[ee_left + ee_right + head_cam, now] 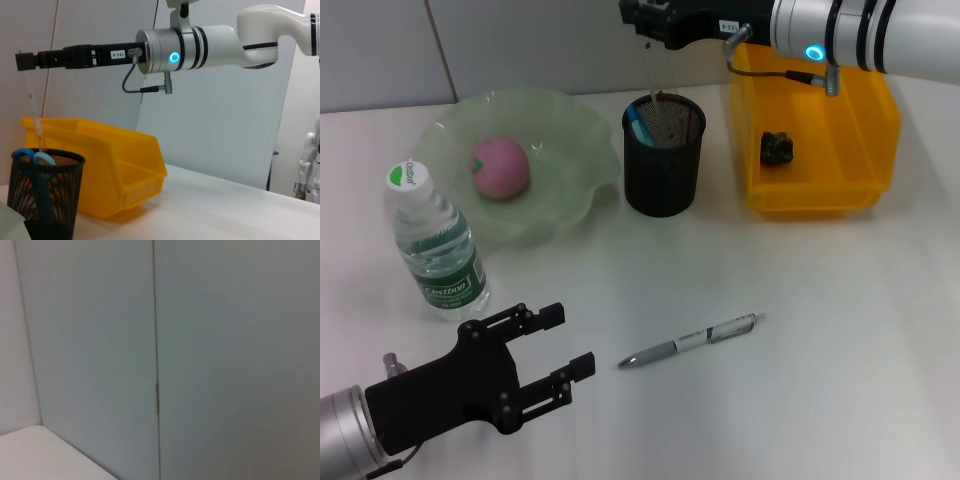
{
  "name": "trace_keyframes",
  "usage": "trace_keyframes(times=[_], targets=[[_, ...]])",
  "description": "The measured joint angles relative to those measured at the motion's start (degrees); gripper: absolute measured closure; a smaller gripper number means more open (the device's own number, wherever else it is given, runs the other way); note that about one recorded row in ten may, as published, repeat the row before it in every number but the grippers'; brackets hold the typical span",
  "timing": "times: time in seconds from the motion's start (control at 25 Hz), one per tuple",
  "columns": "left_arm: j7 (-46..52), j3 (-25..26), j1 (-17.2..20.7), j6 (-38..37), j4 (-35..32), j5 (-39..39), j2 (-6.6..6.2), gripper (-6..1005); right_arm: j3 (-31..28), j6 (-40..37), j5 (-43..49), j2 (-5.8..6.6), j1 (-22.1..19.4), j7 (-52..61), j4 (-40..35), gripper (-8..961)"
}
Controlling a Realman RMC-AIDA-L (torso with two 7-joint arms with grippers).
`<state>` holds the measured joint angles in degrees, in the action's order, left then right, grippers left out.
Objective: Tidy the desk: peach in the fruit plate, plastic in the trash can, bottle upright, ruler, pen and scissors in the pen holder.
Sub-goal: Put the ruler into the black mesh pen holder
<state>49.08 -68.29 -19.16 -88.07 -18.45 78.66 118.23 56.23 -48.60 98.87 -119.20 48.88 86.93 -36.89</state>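
1 peach (500,168), 1 plate (575,130), 1 bottle (432,240), 1 pen (692,341), 1 pen holder (663,170), 1 ruler (650,68), 1 scissors (642,128), 1 yellow bin (860,140), 2 robot hands (555,350) (642,18).

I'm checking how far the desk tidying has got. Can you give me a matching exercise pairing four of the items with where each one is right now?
Things:
1. peach
2. pen
3. scissors
4. ruler

Places:
A. lying flat on the table
B. held by the right gripper, its lower end in the pen holder
C. in the green plate
D. inside the pen holder

Pairs: 1-C, 2-A, 3-D, 4-B
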Motion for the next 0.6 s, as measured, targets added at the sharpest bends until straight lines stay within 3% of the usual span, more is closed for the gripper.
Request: trace_keyframes(times=[0.32, 0.6], targets=[[0.0, 0.3, 0.0, 0.0, 0.0, 0.0, -0.02, 332, 1.0, 0.2, -1.3, -0.15, -0.3, -2.2, 0.1, 583], [0.0, 0.4, -0.2, 0.0, 0.0, 0.0, -0.09, 332, 1.0, 0.3, -2.0, -0.15, -0.5, -2.4, -0.3, 356]])
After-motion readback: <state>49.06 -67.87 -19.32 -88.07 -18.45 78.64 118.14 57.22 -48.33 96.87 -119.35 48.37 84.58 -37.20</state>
